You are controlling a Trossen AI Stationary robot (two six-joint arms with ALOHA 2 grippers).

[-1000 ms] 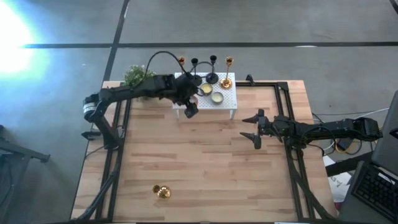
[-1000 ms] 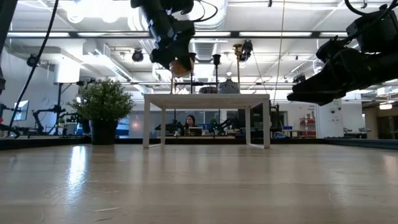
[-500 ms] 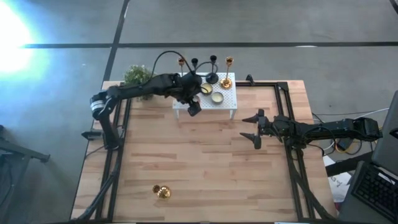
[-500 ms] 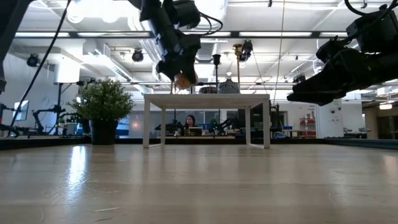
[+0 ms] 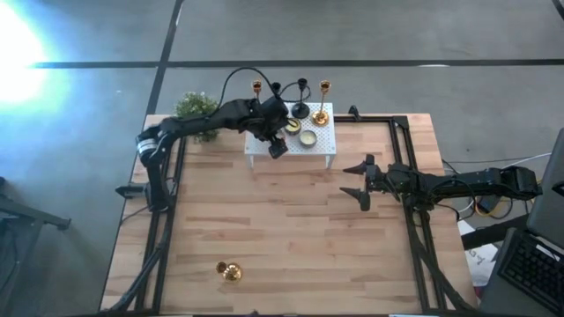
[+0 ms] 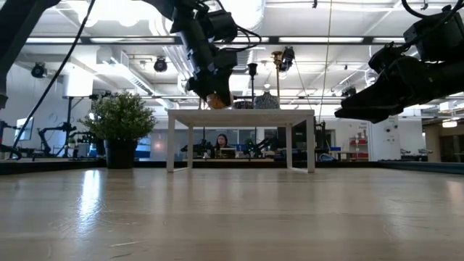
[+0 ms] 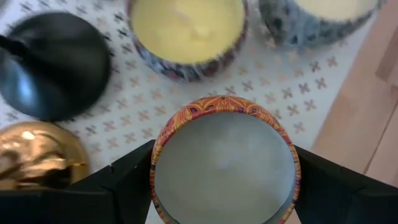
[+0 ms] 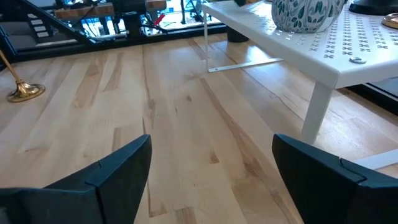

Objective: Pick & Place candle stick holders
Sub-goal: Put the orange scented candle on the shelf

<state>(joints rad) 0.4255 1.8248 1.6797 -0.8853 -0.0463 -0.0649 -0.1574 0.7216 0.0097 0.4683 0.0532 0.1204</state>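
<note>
I have the left gripper (image 7: 224,180) closed on a round tin candle with an orange patterned rim and pale grey wax (image 7: 224,163); the tin sits squeezed between the two dark fingers (image 7: 127,183), over the white perforated metal rack (image 7: 292,93). Just beyond the fingertips on the rack: a yellow-wax candle in a blue patterned tin (image 7: 186,34), with a second patterned tin (image 7: 317,18) beside it. Off to one side of the fingers, a black round flared holder base (image 7: 53,68) and a shiny gold holder base (image 7: 37,155), the gold one nearly touching the finger.

From above, left gripper (image 5: 276,141) is over the rack's front-left part; slim stemmed gold and black candle stick holders (image 5: 300,86) stand in a row along the rack's far edge. Bushy green potted plant (image 5: 196,107) is at the table's far-left corner.

Right gripper (image 8: 211,162) hovers above the wooden table (image 8: 186,112), fingers spread wide, nothing between them. Ahead of those fingers, the rack leg; far off to the side, a gold candle stick holder standing on the table (image 8: 22,90), also seen near the table's front edge (image 5: 229,271).
</note>
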